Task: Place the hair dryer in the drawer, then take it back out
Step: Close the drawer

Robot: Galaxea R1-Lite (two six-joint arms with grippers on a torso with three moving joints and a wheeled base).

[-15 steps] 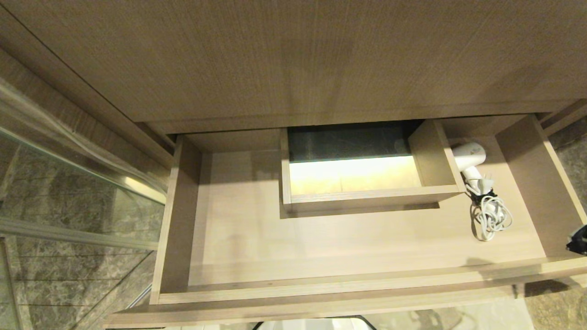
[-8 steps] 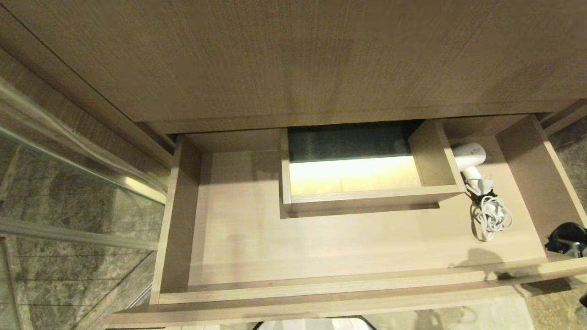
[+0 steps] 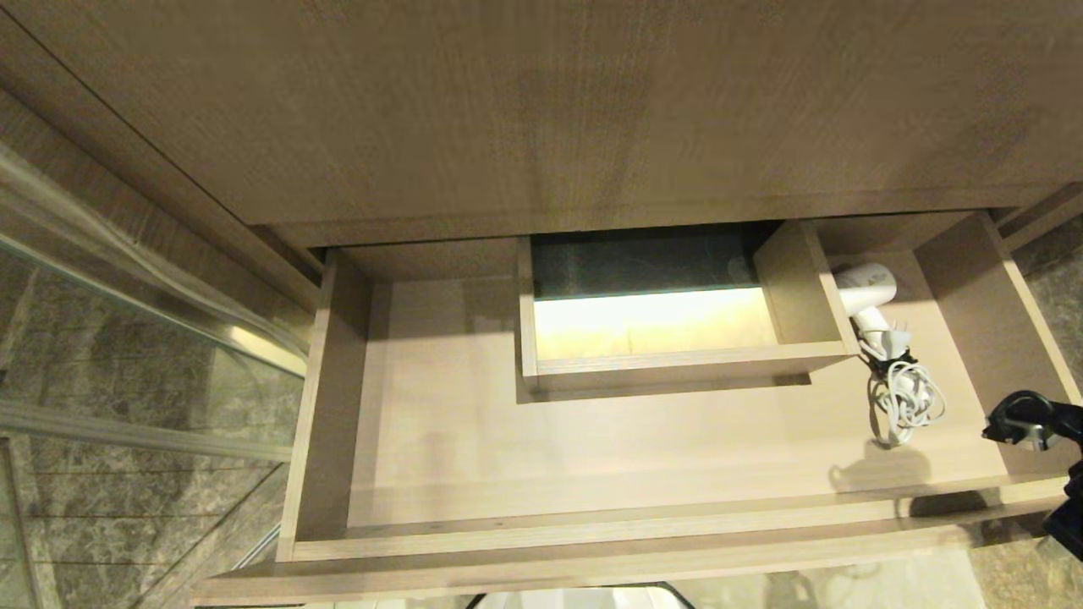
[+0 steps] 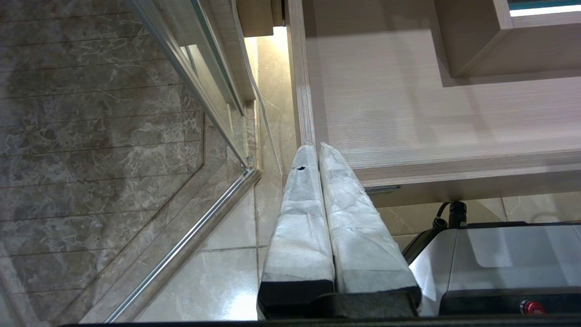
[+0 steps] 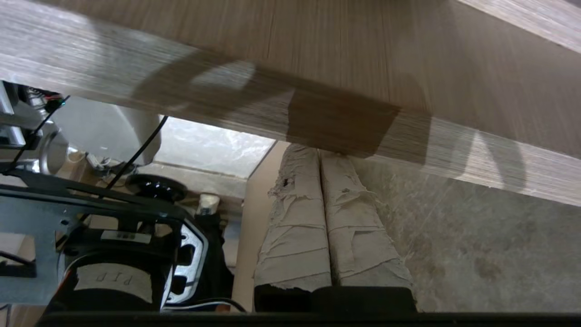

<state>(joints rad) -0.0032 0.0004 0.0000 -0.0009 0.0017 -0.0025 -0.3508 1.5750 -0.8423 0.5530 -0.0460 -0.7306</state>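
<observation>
Black pincer (image 5: 319, 156), tape-wrapped white fingers (image 4: 302, 213)

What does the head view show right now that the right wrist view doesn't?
Only the head view shows the hair dryer with its bundled cord, lying in the open drawer beside the boxed cutout; the right arm enters at the picture's right edge. Only the right wrist view shows the right gripper, fingers pressed together and empty, under a wooden edge, with the robot's base beside it. Both share the drawer's light wood.
</observation>
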